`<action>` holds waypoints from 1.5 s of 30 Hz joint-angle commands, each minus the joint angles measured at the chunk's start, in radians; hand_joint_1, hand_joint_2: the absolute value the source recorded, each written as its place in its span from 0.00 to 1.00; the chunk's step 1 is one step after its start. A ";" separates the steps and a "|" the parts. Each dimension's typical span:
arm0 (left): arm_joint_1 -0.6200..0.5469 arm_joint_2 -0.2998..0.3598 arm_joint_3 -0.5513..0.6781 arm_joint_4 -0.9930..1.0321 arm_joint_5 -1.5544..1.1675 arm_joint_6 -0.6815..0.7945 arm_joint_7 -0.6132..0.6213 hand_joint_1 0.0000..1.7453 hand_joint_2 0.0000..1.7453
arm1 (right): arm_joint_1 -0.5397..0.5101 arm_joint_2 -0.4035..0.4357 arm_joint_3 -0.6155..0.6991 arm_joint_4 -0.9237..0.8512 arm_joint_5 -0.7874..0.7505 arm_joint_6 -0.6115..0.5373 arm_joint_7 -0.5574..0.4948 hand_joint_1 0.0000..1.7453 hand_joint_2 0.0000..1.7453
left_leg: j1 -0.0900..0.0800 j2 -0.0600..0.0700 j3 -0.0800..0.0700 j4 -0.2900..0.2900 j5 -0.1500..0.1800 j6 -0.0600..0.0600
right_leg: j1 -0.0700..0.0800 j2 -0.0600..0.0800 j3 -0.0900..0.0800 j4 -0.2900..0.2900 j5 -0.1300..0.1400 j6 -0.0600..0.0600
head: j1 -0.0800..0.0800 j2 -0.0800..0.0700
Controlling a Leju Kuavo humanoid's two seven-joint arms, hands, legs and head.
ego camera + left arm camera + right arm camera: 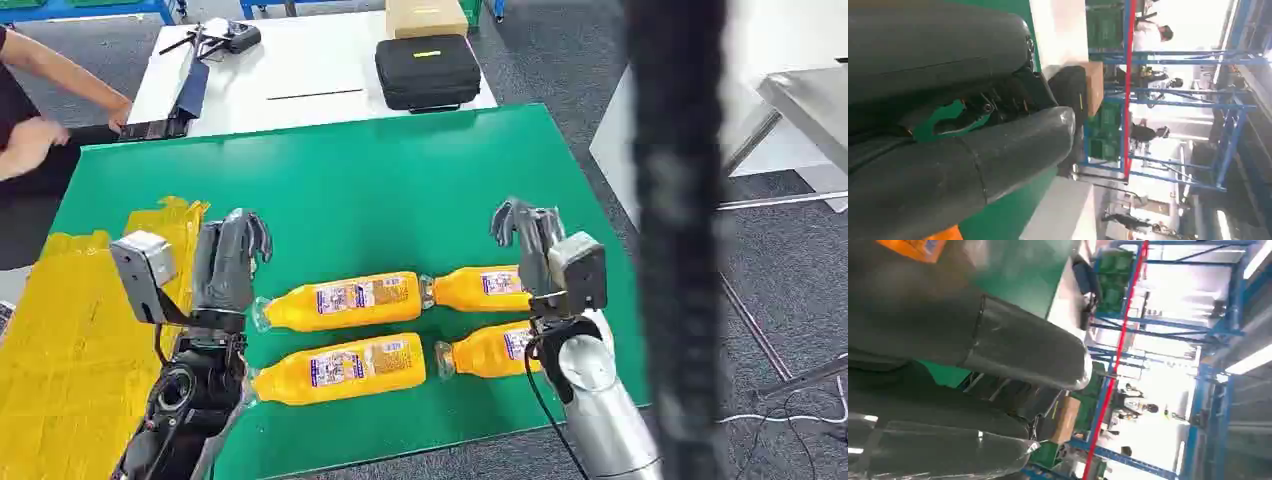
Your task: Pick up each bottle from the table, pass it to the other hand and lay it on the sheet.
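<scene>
Four orange plastic juice bottles lie on their sides on the green table mat (400, 180), two rows of two. Near row: left bottle (340, 368), right bottle (490, 350). Behind: far-left bottle (345, 300), far-right bottle (482, 288). Left hand (228, 262) hovers at the mat's left side by the far-left bottle's neck, fingers curled, holding nothing. Right hand (528, 240) over the far-right bottle, fingers bent and apart, contact unclear. Crumpled yellow sheet (70, 340) lies on the left part of the mat. Black zip case (427, 70) on the white table beyond the mat.
</scene>
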 commanded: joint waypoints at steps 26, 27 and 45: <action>0.328 0.015 0.347 -0.157 -0.046 -0.266 -0.012 0.00 0.00 | 0.439 -0.232 -0.408 -0.244 0.925 0.317 0.435 0.00 1.00 | 0.001 -0.001 0.010 0.000 -0.007 -0.002 | 0.001 -0.003 0.010 -0.002 -0.006 0.000 | 0.000 0.000; 0.331 0.021 0.350 -0.162 -0.046 -0.264 -0.009 0.00 0.00 | 0.412 -0.250 -0.388 -0.204 0.961 0.338 0.438 0.00 1.00 | 0.001 0.000 0.009 0.000 -0.007 -0.001 | 0.001 -0.002 0.009 -0.002 -0.005 0.000 | 0.000 0.000; 0.344 0.025 0.358 -0.177 -0.057 -0.307 0.023 0.00 0.00 | 0.235 -0.392 -0.160 0.002 0.925 0.363 0.400 0.00 1.00 | -0.001 0.002 0.008 0.000 -0.005 0.001 | -0.001 0.001 0.007 -0.002 -0.003 0.002 | 0.000 0.000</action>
